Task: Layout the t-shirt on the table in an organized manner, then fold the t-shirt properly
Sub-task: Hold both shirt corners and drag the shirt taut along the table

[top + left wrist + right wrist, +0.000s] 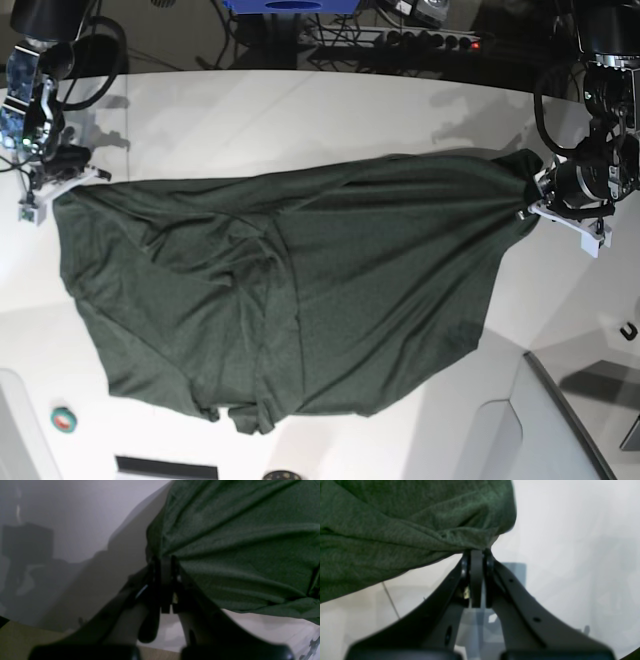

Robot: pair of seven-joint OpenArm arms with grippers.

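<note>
The t-shirt (290, 300) hung stretched between the two arms above the white tabletop (300, 110), with its lower part lying on it. The left claw (166, 560) was closed on one corner of the fabric, and the right claw (476, 552) pinched the opposite corner.

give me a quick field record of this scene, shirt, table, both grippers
t-shirt: dark green, stretched wide between the two arms, lower part bunched and wrinkled
table: white, bare above the shirt
left gripper: jaws shut on a pinch of shirt fabric, at the base view's right
right gripper: jaws shut on the shirt's opposite end, at the base view's left
layout: not flat yet, folds across the middle
fold: not begun
</note>
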